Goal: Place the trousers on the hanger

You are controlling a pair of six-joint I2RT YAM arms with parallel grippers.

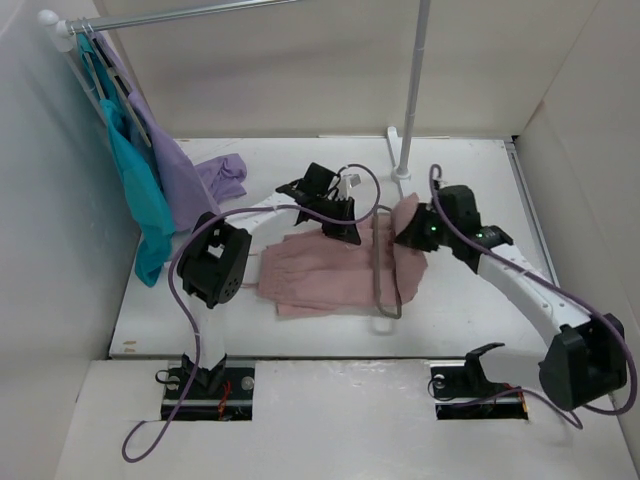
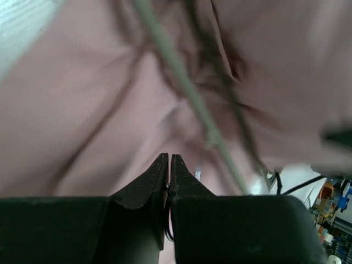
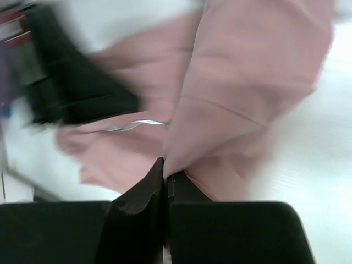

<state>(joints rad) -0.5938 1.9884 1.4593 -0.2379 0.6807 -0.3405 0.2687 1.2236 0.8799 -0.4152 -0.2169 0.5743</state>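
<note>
The dusty-pink trousers [image 1: 325,275] lie crumpled in the middle of the table. The thin grey hanger [image 1: 384,275] lies across their right part, running near to far. My right gripper [image 1: 410,226] is shut on a fold of the trousers' right end and holds it lifted; the pinched fabric edge [image 3: 231,93] rises from its jaws [image 3: 166,169]. My left gripper [image 1: 347,226] is over the trousers' far edge, beside the hanger. Its jaws [image 2: 169,158] are shut on the hanger's thin wire hook, just above pink fabric [image 2: 82,110] and the hanger's bars [image 2: 179,74].
A teal garment [image 1: 140,195] and a lilac garment [image 1: 172,165] hang from the rail at the far left, the lilac one trailing onto the table [image 1: 226,176]. The rack's upright pole [image 1: 413,90] stands at the back. White walls enclose the table on three sides.
</note>
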